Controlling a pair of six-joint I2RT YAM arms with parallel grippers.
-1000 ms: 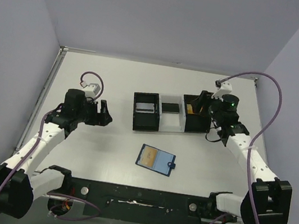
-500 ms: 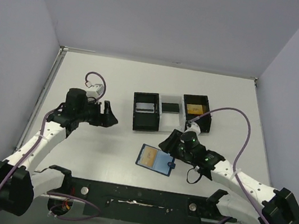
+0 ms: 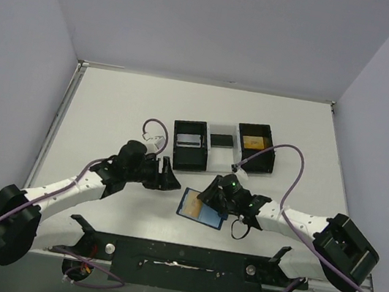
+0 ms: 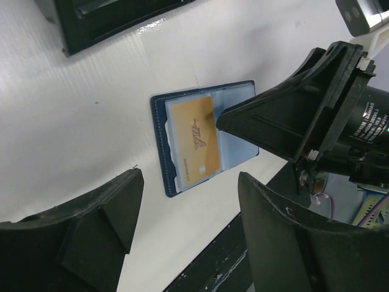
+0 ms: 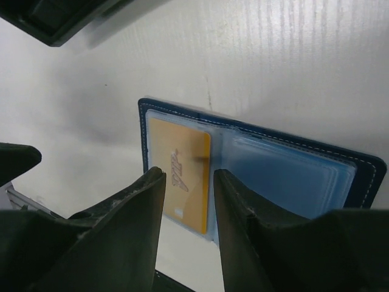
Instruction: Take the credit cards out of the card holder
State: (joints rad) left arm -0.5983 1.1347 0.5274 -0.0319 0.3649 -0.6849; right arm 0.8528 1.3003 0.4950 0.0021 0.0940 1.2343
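Observation:
The card holder (image 3: 209,219) lies open and flat on the table near the front edge, dark blue with clear inner pockets (image 5: 285,176). A gold credit card (image 5: 179,173) sits in its left pocket, also seen as the gold card (image 4: 191,143) in the left wrist view. My right gripper (image 3: 207,196) hangs right over it, open. Its gripper gap (image 5: 188,176) stands over the card's right edge, nothing pinched. My left gripper (image 3: 169,178) is open just left of the holder, empty (image 4: 188,182).
Behind the holder stand two black open-top boxes joined by a white tray (image 3: 222,132). The left box (image 3: 176,159) holds a silver card (image 3: 189,141), the right box (image 3: 266,161) a gold one (image 3: 255,139), and the tray a dark one (image 3: 221,141). The black front rail (image 3: 178,251) runs close below.
My right arm swung from the right box down to the card holder, its jaws narrowing. My left arm moved right towards the holder.

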